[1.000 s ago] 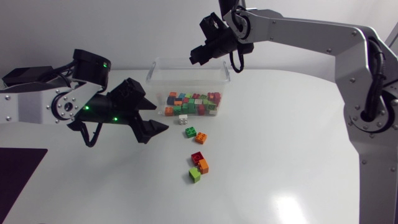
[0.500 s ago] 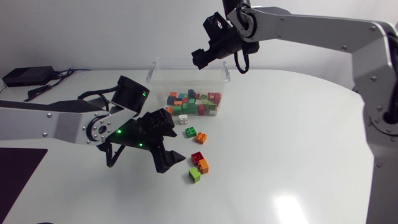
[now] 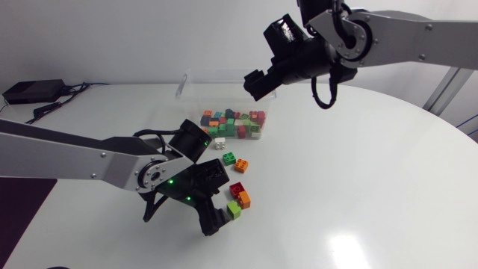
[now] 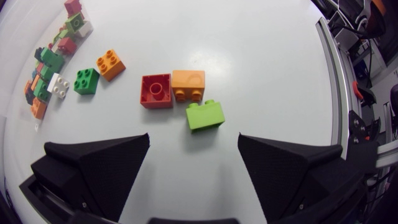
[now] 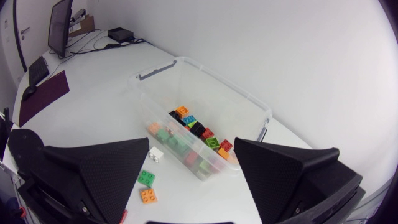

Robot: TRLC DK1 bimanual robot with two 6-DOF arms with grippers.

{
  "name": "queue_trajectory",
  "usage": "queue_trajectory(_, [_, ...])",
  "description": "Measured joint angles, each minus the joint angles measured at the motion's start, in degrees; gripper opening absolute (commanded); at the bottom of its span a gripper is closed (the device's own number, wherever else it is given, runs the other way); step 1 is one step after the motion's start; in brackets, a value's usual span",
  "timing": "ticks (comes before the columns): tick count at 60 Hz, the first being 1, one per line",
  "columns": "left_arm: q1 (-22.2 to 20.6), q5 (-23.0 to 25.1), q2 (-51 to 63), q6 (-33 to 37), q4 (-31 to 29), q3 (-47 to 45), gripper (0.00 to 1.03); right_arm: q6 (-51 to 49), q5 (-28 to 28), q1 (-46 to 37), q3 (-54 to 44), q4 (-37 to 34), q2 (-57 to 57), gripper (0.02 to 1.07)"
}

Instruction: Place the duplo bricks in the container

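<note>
Three loose bricks lie together: red (image 3: 237, 189), orange (image 3: 244, 199) and light green (image 3: 234, 211). My left gripper (image 3: 219, 202) is open low over the table, fingers on either side of the space just short of the light green brick (image 4: 206, 116), touching nothing. White (image 3: 220, 143), green (image 3: 228, 158) and orange (image 3: 241, 165) bricks lie nearer the clear container (image 3: 188, 84), which holds several coloured bricks (image 3: 231, 123). My right gripper (image 3: 258, 84) hangs open and empty above the container's right end; its wrist view looks down into the container (image 5: 205, 78).
The container stands at the back of the white round table (image 3: 358, 187). A dark mat (image 3: 22, 205) lies at the table's left edge. The table's right half is bare white surface.
My left arm has moved down and back from beside the container to the three-brick cluster. My right gripper has opened and drifted right above the container.
</note>
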Motion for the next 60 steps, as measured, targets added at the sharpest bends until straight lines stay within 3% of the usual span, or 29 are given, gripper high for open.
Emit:
queue_trajectory(21, [-2.60, -2.08, 3.39, -4.04, -1.33, 4.28, 0.96, 1.77, 1.75, 0.70, -13.92, 0.28, -12.24, 1.02])
queue_trajectory(30, [-3.34, -2.99, 6.14, -4.81, -1.33, 5.46, 0.90, 2.21, 2.93, 1.51, -19.23, 0.55, -16.28, 1.02])
queue_trajectory(36, [-3.69, -3.45, 7.13, -5.16, -1.36, 5.55, 0.79, 2.51, 3.43, 2.10, -21.73, 0.70, -18.21, 1.02])
queue_trajectory(46, [-3.82, -3.85, 7.72, -5.53, -1.36, 6.01, 0.51, 3.80, 4.90, 4.11, -25.29, 0.70, -20.59, 1.02])
queue_trajectory(52, [-3.82, -3.85, 8.11, -5.53, -1.31, 6.32, 0.23, 3.91, 4.96, 4.50, -26.47, -0.15, -20.70, 1.02])
queue_trajectory(60, [-3.82, -3.82, 8.26, -5.51, -1.33, 6.32, 0.20, 4.48, 5.14, 4.50, -26.71, -3.76, -20.70, 1.02])
